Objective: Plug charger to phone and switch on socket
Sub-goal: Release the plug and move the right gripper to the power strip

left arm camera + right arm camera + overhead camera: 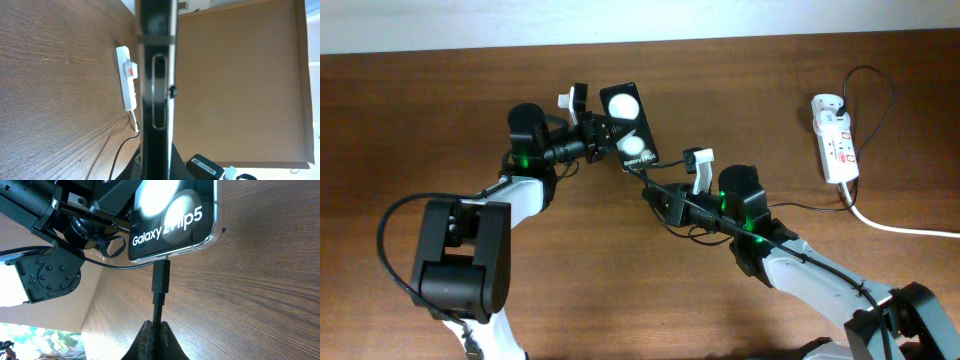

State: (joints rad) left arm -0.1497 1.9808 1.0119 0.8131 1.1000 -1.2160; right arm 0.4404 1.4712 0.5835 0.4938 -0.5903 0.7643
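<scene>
Robotics lab bench: two black-and-white robot arms, the left arm (460, 250) and the right arm (820, 275), work at a wood-grain table (420, 110). A white power strip (835, 138) lies on the tabletop, and a plain brown board (235, 85) borders the table, suggesting a test station rather than a home.

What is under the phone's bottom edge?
The black charger plug, held by the right tool, meets the phone at its bottom edge. Its tip is hidden, so I cannot tell whether it is pushed in. The wooden table lies behind.
</scene>
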